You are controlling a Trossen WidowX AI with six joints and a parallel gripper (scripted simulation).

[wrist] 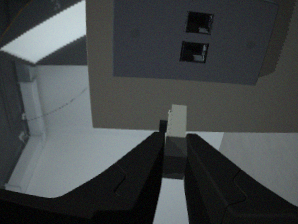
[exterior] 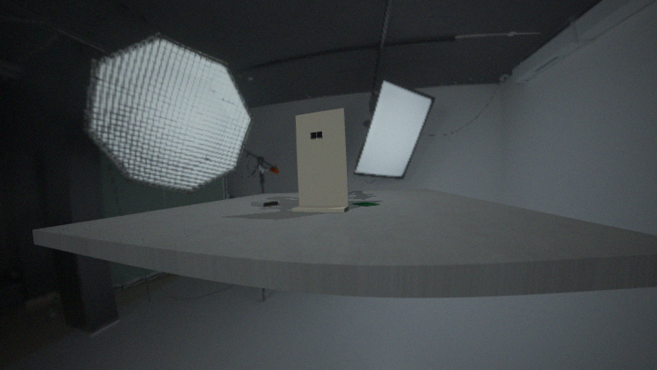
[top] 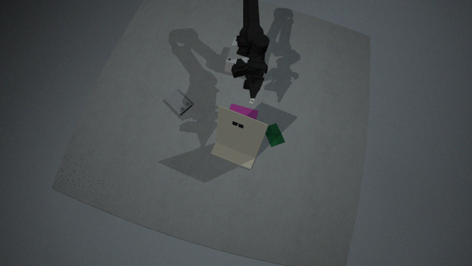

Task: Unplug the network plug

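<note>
My gripper (top: 253,98) (wrist: 174,143) is shut on the plug (top: 251,101) (wrist: 179,120), a small pale block that sticks out past the fingertips. The plug is out of the socket and apart from the upright beige panel (top: 239,140) (exterior: 322,172) (wrist: 102,107). In the wrist view, the panel's grey-blue plate (wrist: 150,45) has two openings, an upper one (wrist: 199,23) and a lower one (wrist: 194,52), both without a plug. A magenta patch (top: 238,109) on the table is partly hidden behind the panel. A green patch (top: 275,135) (exterior: 365,203) lies beside the panel. Which patch is the marked square I cannot tell.
A flat grey box (top: 178,102) (exterior: 270,203) lies on the table (top: 297,198) (exterior: 413,243), to the left of the panel in the top and exterior views. A whitish object (top: 229,66) is partly hidden behind the arm. Shadows of the arm and panel fall across the table.
</note>
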